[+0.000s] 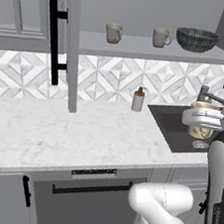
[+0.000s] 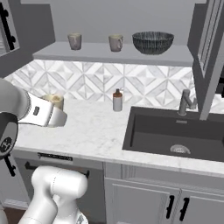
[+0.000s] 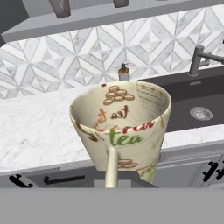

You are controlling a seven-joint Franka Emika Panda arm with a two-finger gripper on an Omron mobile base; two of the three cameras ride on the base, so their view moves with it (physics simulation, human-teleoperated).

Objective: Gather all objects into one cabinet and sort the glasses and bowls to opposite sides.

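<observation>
Beyond and above the fingers, the cabinet [image 2: 105, 54] shelf carries the patterned bowl [image 2: 152, 42] and two taupe cups [image 2: 75, 41] (handles sideways). The fingers [image 3: 112, 173] are clamped on the cream-yellow cup [image 3: 120, 127], over the counter [image 3: 35, 131].

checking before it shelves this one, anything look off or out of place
Nothing spilled or broken. The cream mug printed with "tea" is held in the gripper, above the counter, apart from the two grey mugs and patterned bowl already on the cabinet shelf.
</observation>
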